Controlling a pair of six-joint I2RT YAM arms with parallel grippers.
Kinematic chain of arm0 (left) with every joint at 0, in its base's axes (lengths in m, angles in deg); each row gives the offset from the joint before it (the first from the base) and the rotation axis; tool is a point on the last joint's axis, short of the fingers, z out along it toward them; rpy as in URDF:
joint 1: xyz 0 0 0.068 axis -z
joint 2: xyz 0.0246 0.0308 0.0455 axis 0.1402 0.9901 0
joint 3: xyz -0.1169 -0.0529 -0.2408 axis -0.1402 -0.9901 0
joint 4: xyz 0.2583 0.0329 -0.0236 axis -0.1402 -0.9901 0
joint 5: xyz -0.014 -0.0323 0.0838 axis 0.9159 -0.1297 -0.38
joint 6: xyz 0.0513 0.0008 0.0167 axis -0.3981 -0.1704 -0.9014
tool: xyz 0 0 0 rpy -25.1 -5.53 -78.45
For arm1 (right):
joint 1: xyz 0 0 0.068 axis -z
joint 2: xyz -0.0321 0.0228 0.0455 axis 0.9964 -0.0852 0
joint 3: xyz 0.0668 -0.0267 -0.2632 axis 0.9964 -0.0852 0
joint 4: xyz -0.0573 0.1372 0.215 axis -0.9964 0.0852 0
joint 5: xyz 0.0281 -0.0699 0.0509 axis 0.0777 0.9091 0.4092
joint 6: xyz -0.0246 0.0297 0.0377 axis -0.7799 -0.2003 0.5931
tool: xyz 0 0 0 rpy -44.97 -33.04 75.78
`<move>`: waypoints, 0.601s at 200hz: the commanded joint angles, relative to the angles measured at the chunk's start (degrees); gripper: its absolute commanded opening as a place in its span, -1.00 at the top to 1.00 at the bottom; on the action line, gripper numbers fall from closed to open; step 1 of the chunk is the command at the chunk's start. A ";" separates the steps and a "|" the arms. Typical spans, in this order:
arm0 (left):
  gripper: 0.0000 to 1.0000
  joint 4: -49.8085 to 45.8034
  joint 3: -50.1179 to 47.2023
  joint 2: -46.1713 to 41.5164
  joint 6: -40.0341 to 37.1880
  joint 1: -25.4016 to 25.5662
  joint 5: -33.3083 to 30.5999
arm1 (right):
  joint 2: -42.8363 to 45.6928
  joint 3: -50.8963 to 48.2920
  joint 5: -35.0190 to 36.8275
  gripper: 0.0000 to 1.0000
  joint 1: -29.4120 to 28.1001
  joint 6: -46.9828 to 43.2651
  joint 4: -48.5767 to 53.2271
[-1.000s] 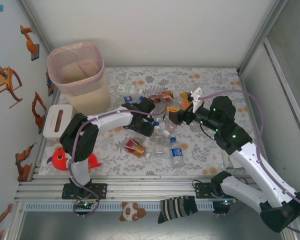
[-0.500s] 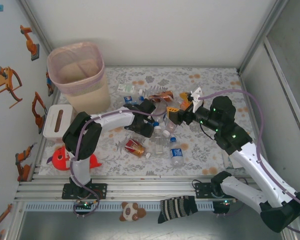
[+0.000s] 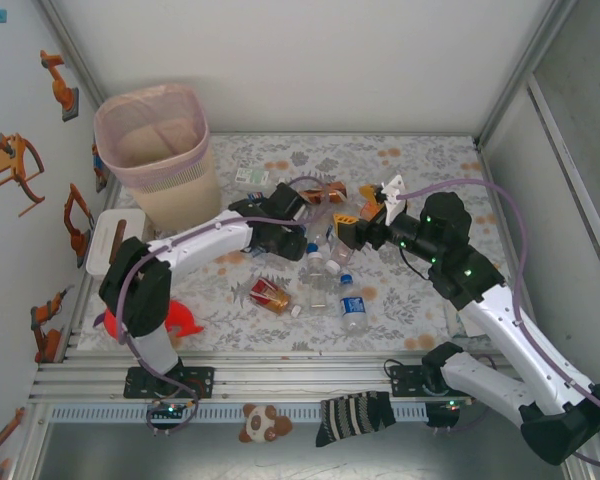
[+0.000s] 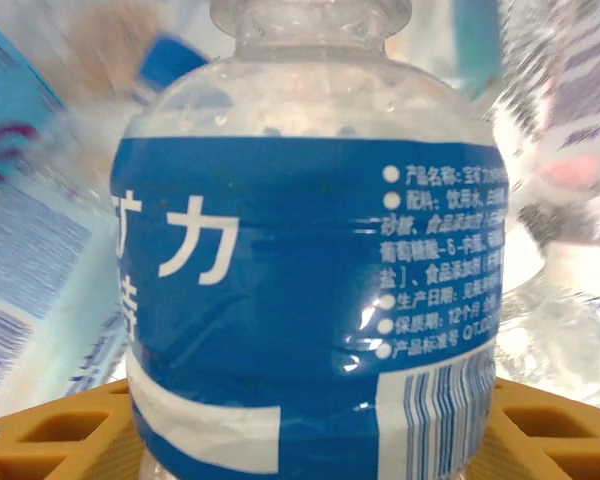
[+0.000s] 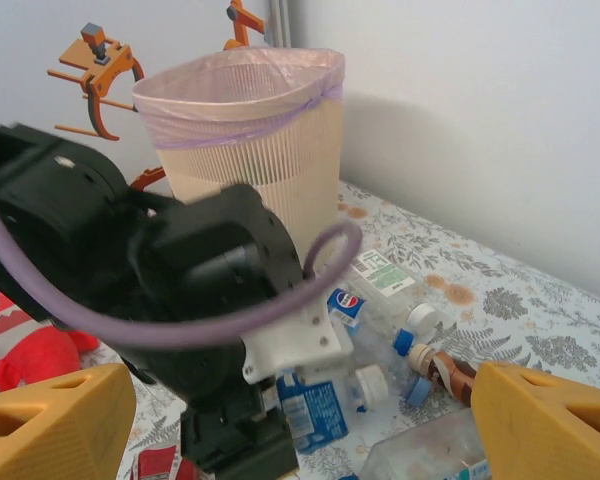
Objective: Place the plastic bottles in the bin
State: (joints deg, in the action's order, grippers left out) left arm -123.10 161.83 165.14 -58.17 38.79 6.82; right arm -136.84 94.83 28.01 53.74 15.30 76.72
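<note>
A clear bottle with a blue label point(image 4: 300, 300) stands between the yellow fingers point(image 4: 50, 430) of my left gripper point(image 4: 310, 435), which is closing on it. From above, that gripper point(image 3: 286, 240) is at the left side of a heap of plastic bottles point(image 3: 325, 262). More lie nearer: a blue-labelled one point(image 3: 352, 310) and a crushed red-labelled one point(image 3: 270, 295). The beige bin point(image 3: 158, 150) with its pink bag stands at the back left, and it rises behind the left arm in the right wrist view point(image 5: 250, 140). My right gripper point(image 3: 352, 228) point(image 5: 300, 425) hangs open over the heap's right side, holding nothing.
A white box point(image 3: 110, 240) lies left of the left arm, below the bin, and a red toy shark lies beneath the arm. The left arm's black wrist point(image 5: 180, 290) and purple cable stand close in front of the right gripper. Walls close off the left and back.
The left arm has swung its elbow out to the left and raised its gripper, its jaws closing round the blue-labelled bottle. The right arm has not moved.
</note>
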 commanded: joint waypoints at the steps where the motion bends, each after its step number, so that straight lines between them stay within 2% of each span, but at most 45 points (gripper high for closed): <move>1: -0.22 -2.07 3.08 -3.80 -1.85 0.02 -1.71 | 0.88 -0.23 0.60 -0.72 -0.18 0.82 -0.17; 49: -0.15 -1.55 8.45 -8.90 -4.98 -2.22 -1.82 | 1.13 0.30 0.30 -0.72 -0.24 0.69 0.80; 120: -0.16 -2.01 17.49 -12.74 -9.77 -11.75 1.91 | 1.22 0.64 0.54 -0.72 -0.20 0.70 1.01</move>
State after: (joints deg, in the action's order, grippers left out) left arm -124.19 175.45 154.10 -64.44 29.48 7.15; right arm -136.34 94.83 28.14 53.74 15.28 77.88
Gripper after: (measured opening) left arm 0.581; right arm 0.859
